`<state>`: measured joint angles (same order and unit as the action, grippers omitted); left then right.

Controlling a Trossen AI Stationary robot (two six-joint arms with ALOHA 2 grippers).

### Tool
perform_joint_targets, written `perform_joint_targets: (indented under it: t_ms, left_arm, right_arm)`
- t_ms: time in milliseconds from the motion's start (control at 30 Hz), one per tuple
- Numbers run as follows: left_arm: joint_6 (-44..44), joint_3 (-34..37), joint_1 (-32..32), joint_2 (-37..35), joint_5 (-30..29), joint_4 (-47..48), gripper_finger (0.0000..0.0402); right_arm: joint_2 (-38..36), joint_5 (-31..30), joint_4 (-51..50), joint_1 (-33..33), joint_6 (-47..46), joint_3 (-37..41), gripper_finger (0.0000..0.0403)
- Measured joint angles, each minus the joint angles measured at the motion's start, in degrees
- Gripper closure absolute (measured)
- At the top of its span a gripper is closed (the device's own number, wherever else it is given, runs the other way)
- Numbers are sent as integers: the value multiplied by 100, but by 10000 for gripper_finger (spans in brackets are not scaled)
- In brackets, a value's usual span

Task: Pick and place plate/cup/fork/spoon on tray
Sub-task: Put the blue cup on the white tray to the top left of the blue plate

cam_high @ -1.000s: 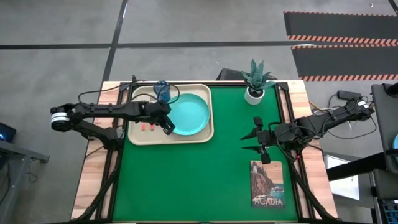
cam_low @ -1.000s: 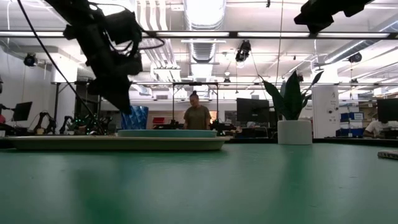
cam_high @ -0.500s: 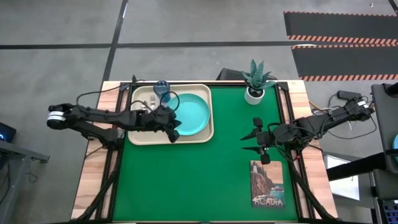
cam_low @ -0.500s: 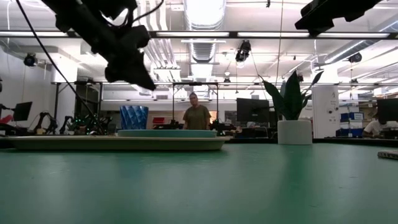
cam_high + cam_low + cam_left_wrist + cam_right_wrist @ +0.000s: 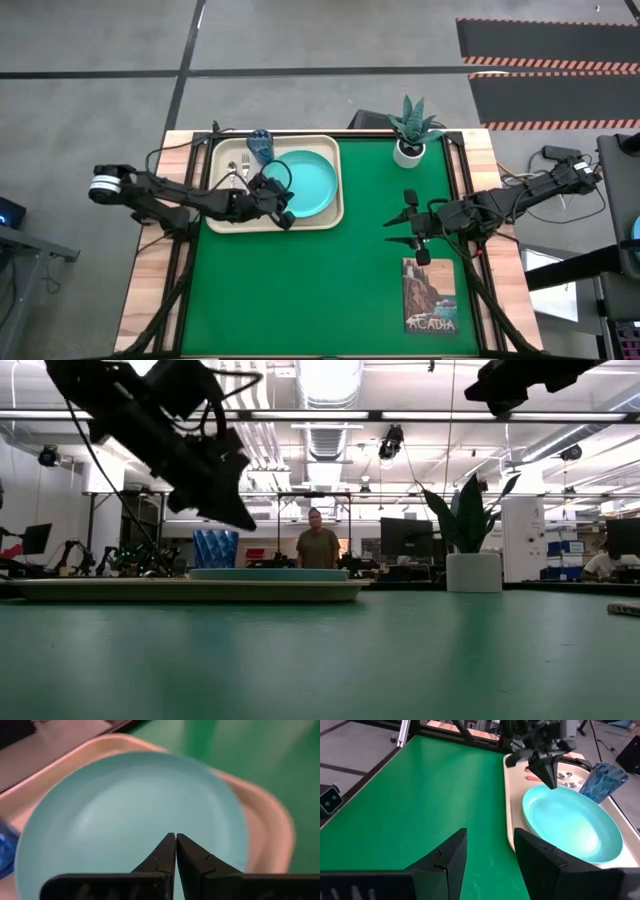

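A green table [image 5: 320,270] fronts a bright workshop; left jaws pressed together, right jaws spread.

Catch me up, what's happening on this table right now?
The left gripper is shut and empty, hanging over the near edge of the plate. The plate, cup, fork and spoon all sit on the tray. The right gripper waits open over bare green mat, away from the tray, between the plant and the Acadia card. By the look of it, everything is already placed.
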<state>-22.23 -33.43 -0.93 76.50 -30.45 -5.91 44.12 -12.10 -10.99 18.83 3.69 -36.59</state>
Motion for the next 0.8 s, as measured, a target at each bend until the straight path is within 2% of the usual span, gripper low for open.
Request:
perform_joint_targets:
  t_ms: [233, 800]
  left_arm:
    - [1, 64, -11, 451, -464, 39, 402]
    - [-42, 108, -11, 893, -493, 35, 402]
  right_arm:
    - [67, -3, 47, 0, 47, 2, 248]
    - [185, 2, 279, 0, 747, 46, 256]
